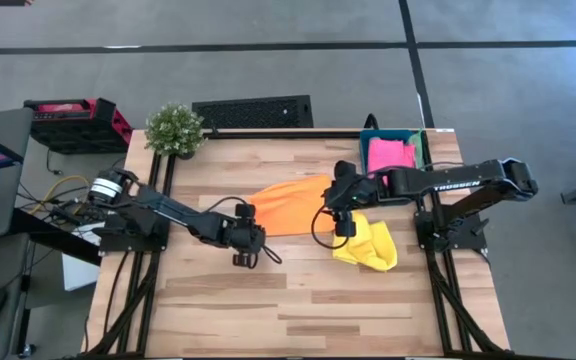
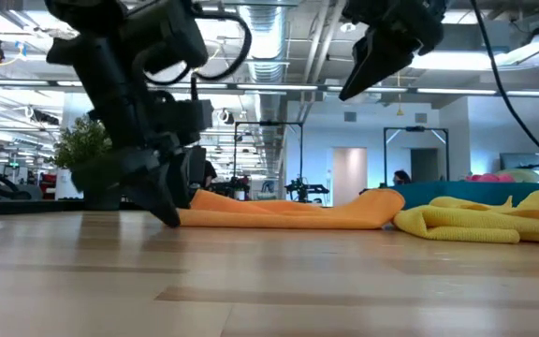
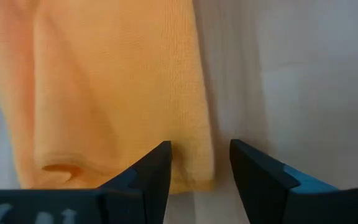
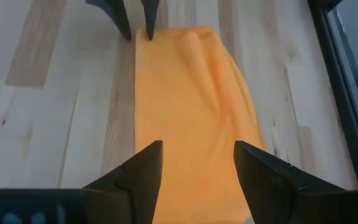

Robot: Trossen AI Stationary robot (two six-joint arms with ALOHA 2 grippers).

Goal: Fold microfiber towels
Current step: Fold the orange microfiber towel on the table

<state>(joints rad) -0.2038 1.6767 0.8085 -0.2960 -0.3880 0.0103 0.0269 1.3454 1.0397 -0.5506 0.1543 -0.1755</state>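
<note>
The orange towel [image 1: 290, 204] lies flat-ish near the middle of the surface [image 1: 298, 310], a little toward the far edge, already looking folded into a long strip. Its long axis runs across the surface, from the left arm's side toward the right arm's side, and one arm stands at each end of it.

The left end effector [image 1: 245, 248] is low at the towel's left end, close to the wood. Its fingers are spread, and in the left wrist view the corner edge of the orange cloth lies just ahead of the gap between them, not pinched. The right end effector [image 1: 345, 222] hangs above the towel's right end, well clear of the surface in the low view, fingers likewise spread and holding nothing; the strip stretches away from it toward the left arm's fingertips.

The yellow towel [image 1: 367, 245] sits crumpled just beside the orange one, toward the right edge, touching or nearly touching it in the low view. The pink towel [image 1: 391, 155] rests in the teal bin [image 1: 423, 143] at the far right corner. A green towel shows beside it.

Judging from this, the next fold turns on the strip's length: either end can be lifted and carried along the long axis toward the other. The left arm is the nearer to a grasp, already down at its corner, while the right would have to descend first.
</note>
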